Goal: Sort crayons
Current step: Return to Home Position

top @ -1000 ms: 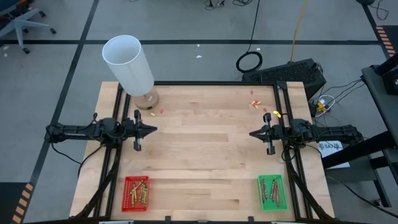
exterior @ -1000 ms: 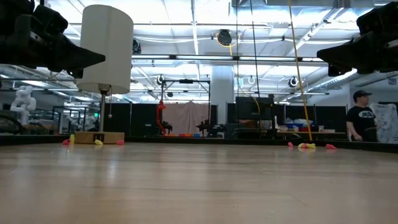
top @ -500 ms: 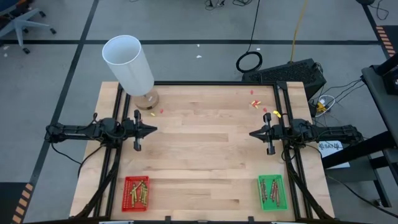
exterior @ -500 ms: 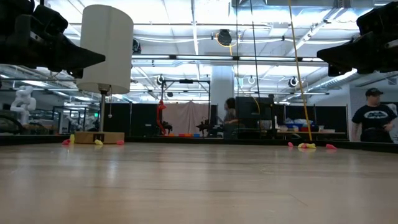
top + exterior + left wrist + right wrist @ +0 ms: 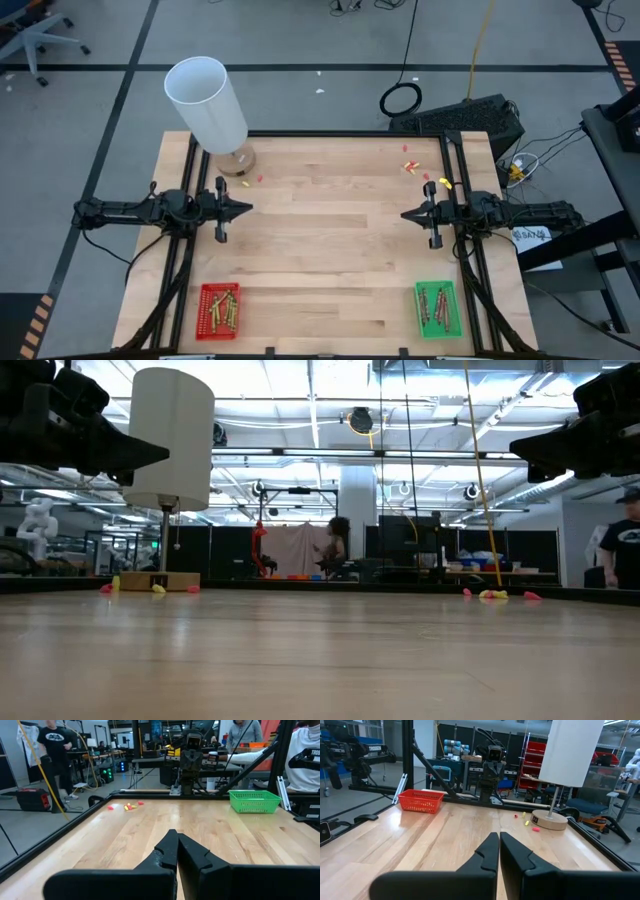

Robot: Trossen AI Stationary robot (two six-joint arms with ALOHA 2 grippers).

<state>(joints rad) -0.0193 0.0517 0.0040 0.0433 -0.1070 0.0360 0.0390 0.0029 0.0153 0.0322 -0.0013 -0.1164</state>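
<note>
Crayons [image 5: 224, 310] are thin short sticks. Olive ones lie in red tray [image 5: 201, 312], reddish ones in green tray [image 5: 457, 312], at two worktop [image 5: 330, 250] corners. Left hand [image 5: 248, 208] and right hand [image 5: 404, 214] are clenched and empty, well apart from both trays.

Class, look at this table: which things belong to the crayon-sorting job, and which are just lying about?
Job: olive crayons in the red tray; reddish crayons in the green tray; left gripper and right gripper, jaws shut.
Lying about: white lamp; red and yellow scraps.
</note>
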